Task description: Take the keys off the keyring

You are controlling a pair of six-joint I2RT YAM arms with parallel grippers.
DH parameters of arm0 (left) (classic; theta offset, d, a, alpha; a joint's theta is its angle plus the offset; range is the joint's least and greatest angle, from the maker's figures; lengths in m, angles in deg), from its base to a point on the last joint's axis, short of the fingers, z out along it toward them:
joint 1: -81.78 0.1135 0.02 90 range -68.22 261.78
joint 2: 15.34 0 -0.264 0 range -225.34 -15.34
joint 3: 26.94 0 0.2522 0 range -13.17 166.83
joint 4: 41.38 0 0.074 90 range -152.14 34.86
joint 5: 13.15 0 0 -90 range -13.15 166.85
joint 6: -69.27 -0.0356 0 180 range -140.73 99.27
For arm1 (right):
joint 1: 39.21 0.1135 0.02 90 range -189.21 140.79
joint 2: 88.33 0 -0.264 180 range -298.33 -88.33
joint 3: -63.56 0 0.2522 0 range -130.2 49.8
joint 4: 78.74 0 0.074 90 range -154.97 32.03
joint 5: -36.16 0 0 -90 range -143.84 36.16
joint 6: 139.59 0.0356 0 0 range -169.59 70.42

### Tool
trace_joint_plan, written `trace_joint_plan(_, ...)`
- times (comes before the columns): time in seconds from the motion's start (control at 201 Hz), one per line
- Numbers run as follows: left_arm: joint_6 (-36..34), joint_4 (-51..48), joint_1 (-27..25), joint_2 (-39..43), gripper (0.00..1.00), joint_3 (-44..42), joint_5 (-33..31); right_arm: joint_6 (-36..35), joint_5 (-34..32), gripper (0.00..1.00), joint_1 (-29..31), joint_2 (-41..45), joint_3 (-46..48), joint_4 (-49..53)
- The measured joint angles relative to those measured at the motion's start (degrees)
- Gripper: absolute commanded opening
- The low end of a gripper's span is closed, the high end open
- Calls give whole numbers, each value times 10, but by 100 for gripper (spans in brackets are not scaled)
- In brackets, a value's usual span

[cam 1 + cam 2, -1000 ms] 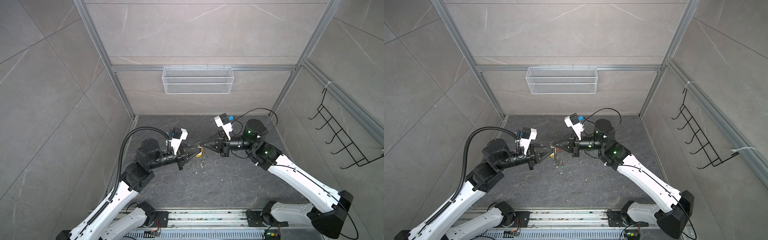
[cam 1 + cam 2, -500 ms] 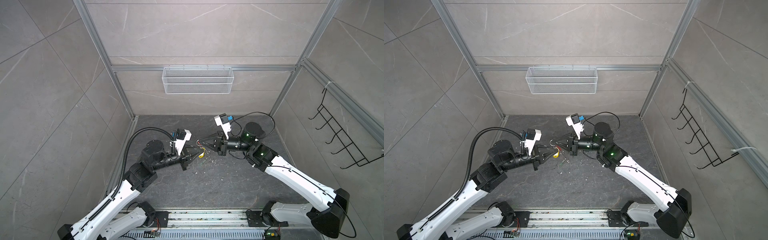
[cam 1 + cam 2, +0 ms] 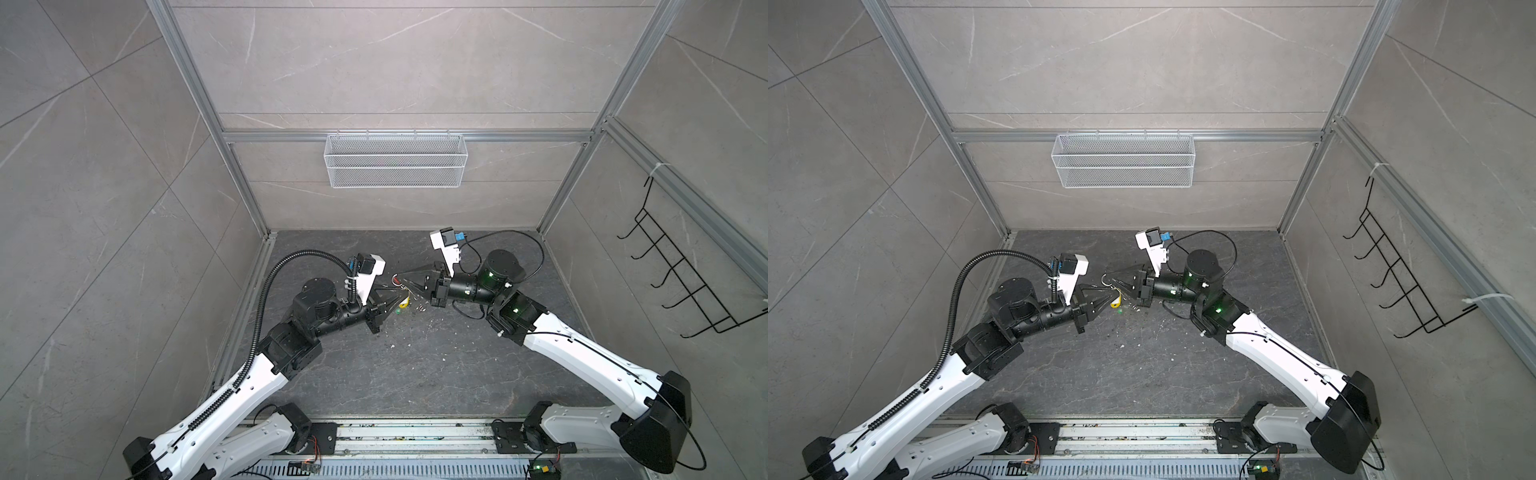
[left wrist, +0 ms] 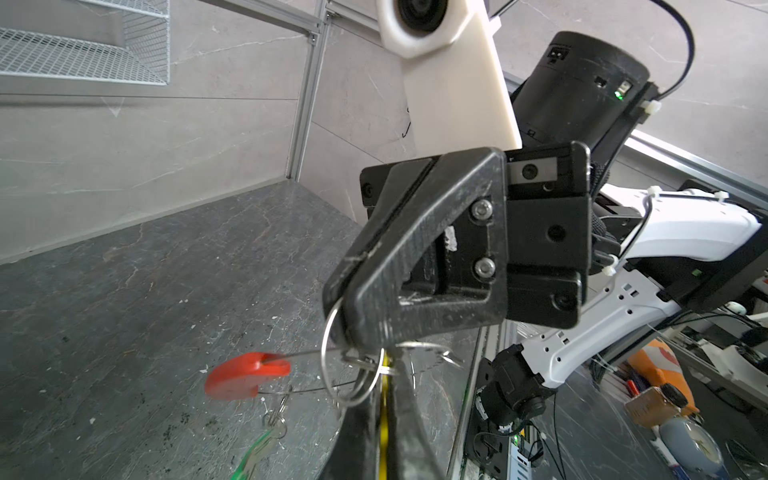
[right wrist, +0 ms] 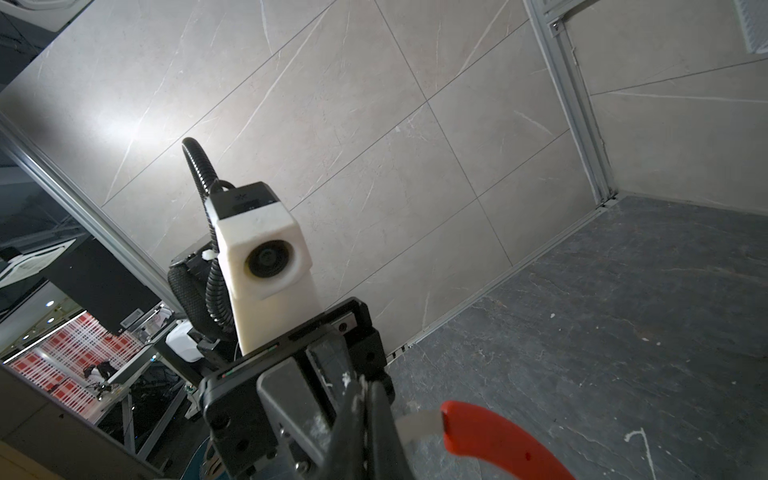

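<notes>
Red-sleeved keyring [image 4: 249, 376] held clear of the dark floor [image 4: 145, 291] between the arms; right gripper [image 4: 341, 328] fully closed on its thin wire, exact contact hidden behind the tips. Likewise the left gripper [image 4: 384, 365], closed tight on a sliver of yellow tag [image 4: 384, 415], its key unseen. Below the ring the green tag [image 4: 253, 455] dangles, blurred and cut by the frame edge; both top views show only a tiny tangle.

Red-sleeved keyring [image 5: 494, 436] at the tips of the closed right gripper [image 5: 367, 395], left arm's white wrist camera [image 5: 266, 259] beyond.
</notes>
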Motion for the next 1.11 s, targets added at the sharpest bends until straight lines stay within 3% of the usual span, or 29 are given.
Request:
trace_joint_plan(0.652, 20, -11, -3, -7, 0, 0, -47, -2, -113, 0, 27, 9, 19, -1)
trace_joint_plan(1.11, 14, -96, -6, 19, 0, 19, -41, -38, -80, 0, 28, 19, 5, 48)
